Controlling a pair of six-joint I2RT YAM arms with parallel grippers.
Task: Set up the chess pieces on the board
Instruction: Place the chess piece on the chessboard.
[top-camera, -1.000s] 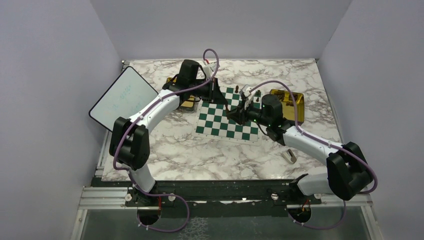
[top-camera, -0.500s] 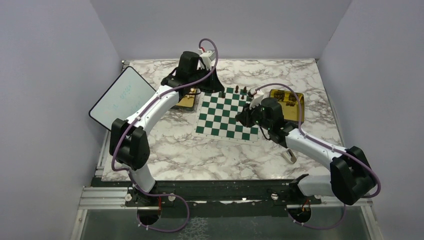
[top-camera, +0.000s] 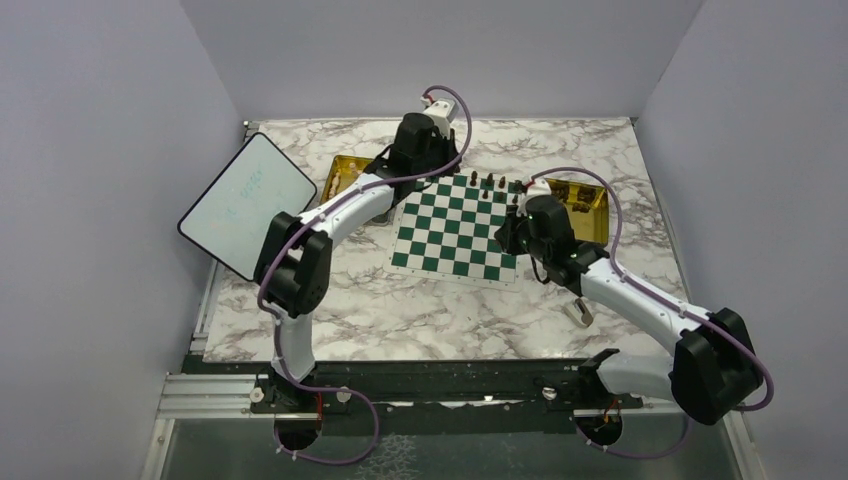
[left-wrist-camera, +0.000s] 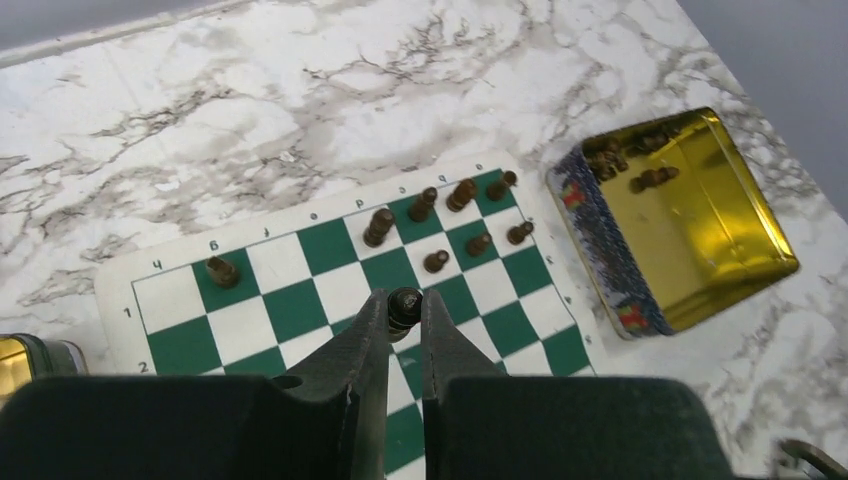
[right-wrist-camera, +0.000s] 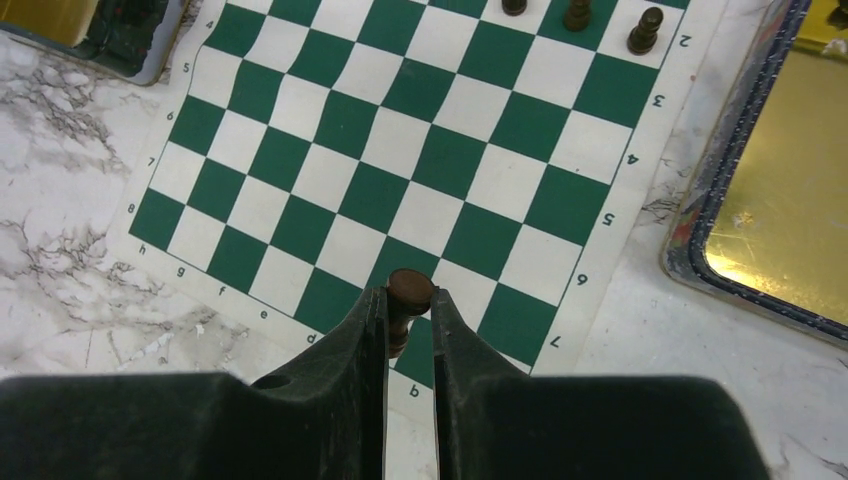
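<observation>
Step in hand: both arms were mid-delivery, each carrying one dark figure over the board (top-camera: 440, 245).
Left end effector (left-wrist-camera: 404, 312): closed on a round-headed dark piece (left-wrist-camera: 404, 298), held upright above the squares just on the near side of the filled rows.
Right end effector (right-wrist-camera: 409, 305): clamped on a brown-topped piece (right-wrist-camera: 410, 287), above the squares by the board's right-hand edge, roughly 3 o'clock of its centre.
Already placed: eight dark pieces (left-wrist-camera: 461, 193) stood in the two far rows, most bunched toward 1 o'clock and one alone toward 11 o'clock.
Supply: more loose pieces (left-wrist-camera: 640, 170) lay in the far corner of the gold tray (left-wrist-camera: 720, 250), on the worktop (top-camera: 400, 310) at 2 o'clock of the board.
Progress: early, as I judged it. No pale figure showed on the board.
Next move: each arm probably needed to bring its piece over a vacant far-row square, lower it plumb until the base sat flat, then let go and lift straight up.
Risk: the bunched neighbours left little room for the fingers.
</observation>
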